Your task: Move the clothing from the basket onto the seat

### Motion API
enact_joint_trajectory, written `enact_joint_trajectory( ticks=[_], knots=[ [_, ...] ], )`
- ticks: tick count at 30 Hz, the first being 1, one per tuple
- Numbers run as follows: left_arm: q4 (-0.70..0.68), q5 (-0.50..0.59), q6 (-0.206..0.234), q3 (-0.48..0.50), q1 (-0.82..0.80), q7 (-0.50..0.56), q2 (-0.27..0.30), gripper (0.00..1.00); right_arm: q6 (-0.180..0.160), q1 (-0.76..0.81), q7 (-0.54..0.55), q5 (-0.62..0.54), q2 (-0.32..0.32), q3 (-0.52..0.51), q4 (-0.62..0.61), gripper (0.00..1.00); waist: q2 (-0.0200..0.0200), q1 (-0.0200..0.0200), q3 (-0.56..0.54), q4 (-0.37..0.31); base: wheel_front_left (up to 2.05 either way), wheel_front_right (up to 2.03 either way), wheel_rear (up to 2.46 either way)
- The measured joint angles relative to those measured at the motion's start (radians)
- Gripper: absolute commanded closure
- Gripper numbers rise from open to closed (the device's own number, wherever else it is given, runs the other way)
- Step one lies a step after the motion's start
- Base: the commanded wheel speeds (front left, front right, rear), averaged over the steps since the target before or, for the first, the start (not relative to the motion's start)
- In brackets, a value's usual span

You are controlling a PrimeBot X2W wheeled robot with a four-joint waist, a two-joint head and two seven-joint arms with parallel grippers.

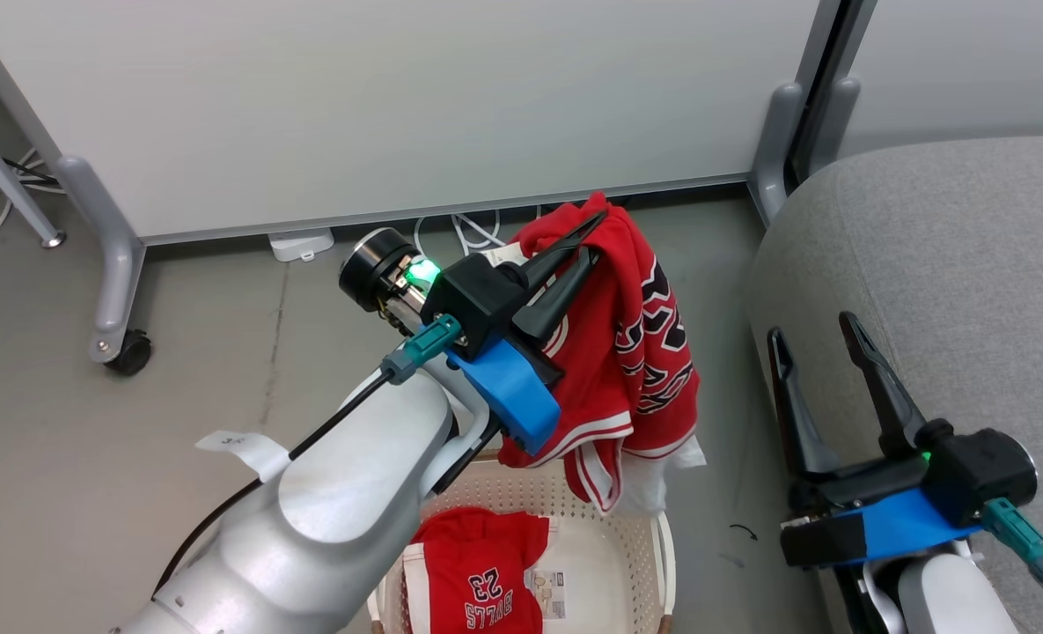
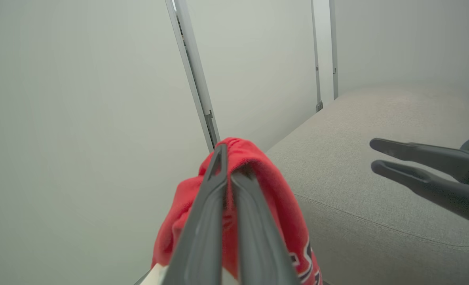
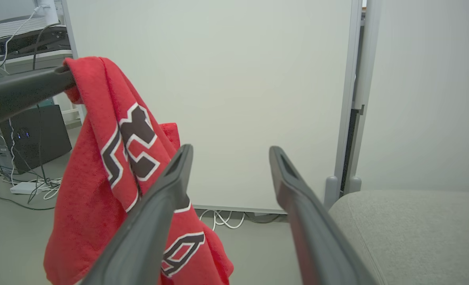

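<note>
My left gripper [image 1: 600,233] is shut on the top of a red jersey [image 1: 644,352] with black-and-white lettering and white trim. The jersey hangs in the air above the far rim of the cream basket [image 1: 662,546]. A second red piece marked "BULLS 23" [image 1: 477,572] lies inside the basket. The grey seat [image 1: 943,264] is to the right. My right gripper [image 1: 811,330] stands open at the seat's left edge, holding nothing. In the left wrist view the left gripper [image 2: 229,162] pinches the red cloth [image 2: 274,198], with the seat [image 2: 376,118] beyond. In the right wrist view the open right gripper [image 3: 230,151] faces the hanging jersey [image 3: 99,178].
A pale wheeled partition panel [image 1: 398,106] stands behind, with a caster [image 1: 129,352] at the left. White cables [image 1: 477,231] and a white power block [image 1: 301,244] lie at its foot. A black computer case [image 3: 36,134] sits further left.
</note>
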Motion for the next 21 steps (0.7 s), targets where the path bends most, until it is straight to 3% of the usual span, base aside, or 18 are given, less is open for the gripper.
enact_joint_trajectory(
  ticks=[12,21],
  knots=[
    [-0.004,0.002,0.000,0.000,-0.005,0.000,0.003,1.00,0.000,-0.117,0.000,-0.015,-0.045,0.145,-0.030,0.00,0.0000,0.0000,0.009,0.007,0.00,0.00,0.00],
    [-0.014,0.021,0.000,-0.022,-0.007,0.000,-0.008,1.00,0.000,-0.201,-0.002,-0.023,-0.069,0.241,0.074,0.00,0.0000,0.0000,0.022,0.019,0.00,0.00,0.00]
  ],
)
